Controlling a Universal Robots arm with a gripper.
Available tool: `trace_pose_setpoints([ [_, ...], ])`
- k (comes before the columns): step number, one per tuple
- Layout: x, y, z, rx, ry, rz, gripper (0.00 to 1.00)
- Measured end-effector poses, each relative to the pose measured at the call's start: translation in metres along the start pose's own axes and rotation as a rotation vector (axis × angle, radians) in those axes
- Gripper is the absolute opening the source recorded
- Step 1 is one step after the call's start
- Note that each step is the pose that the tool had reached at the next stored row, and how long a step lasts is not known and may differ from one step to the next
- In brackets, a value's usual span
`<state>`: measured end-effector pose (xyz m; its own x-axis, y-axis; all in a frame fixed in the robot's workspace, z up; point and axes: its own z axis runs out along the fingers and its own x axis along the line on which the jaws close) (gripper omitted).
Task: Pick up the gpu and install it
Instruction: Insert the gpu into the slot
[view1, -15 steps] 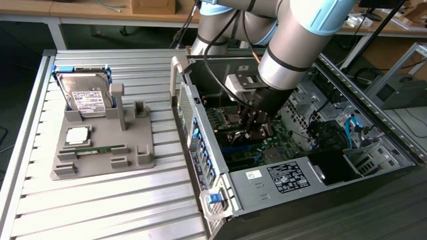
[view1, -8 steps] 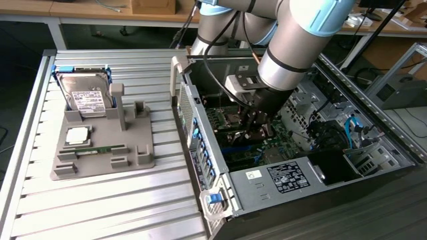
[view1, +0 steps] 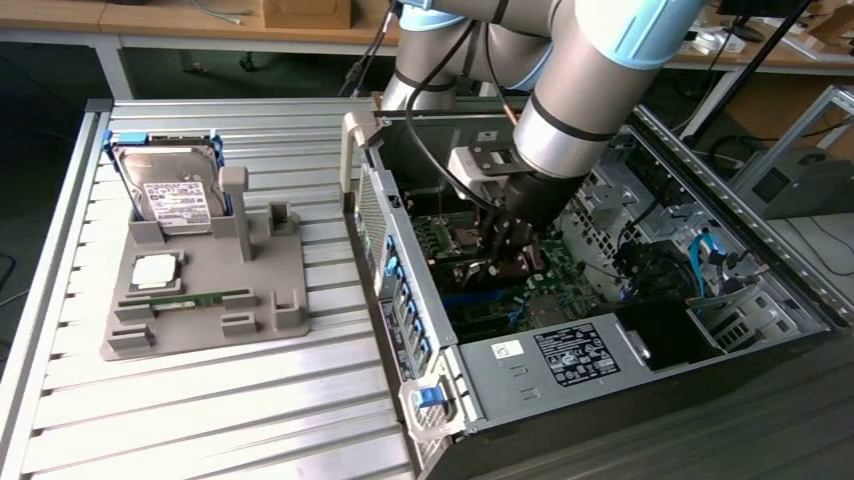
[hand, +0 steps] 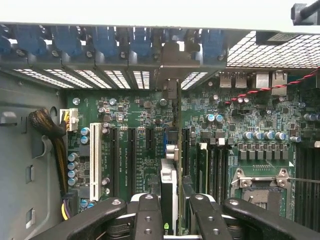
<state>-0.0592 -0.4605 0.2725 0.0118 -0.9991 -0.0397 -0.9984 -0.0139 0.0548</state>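
The gpu (hand: 170, 172) stands edge-on between my fingers (hand: 149, 216), a narrow strip running across the green motherboard (hand: 135, 150). Its silvery end bracket (hand: 173, 67) reaches the row of rear slot openings with blue clips. My gripper (hand: 175, 207) is shut on the gpu. In the exterior view, my gripper (view1: 513, 255) reaches down inside the open computer case (view1: 534, 370), low over the motherboard (view1: 554, 280). I cannot tell whether the card's lower edge touches a slot.
A grey parts holder (view1: 200, 320) lies on the slatted table at the exterior view's left, with a hard drive (view1: 174, 190), a processor (view1: 156, 270) and a green memory stick (view1: 187, 298). The empty CPU socket (hand: 262, 192), white slot (hand: 94, 155) and cable bundle (hand: 50, 135) lie around the card.
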Motion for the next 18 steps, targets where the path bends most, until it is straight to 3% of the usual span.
trace_pose_setpoints([
  [11,0.0007,-0.0004,0.0076,0.0001,0.0011,0.007,0.27],
  [18,0.0004,-0.0002,0.0034,0.0003,0.0005,0.007,0.27],
])
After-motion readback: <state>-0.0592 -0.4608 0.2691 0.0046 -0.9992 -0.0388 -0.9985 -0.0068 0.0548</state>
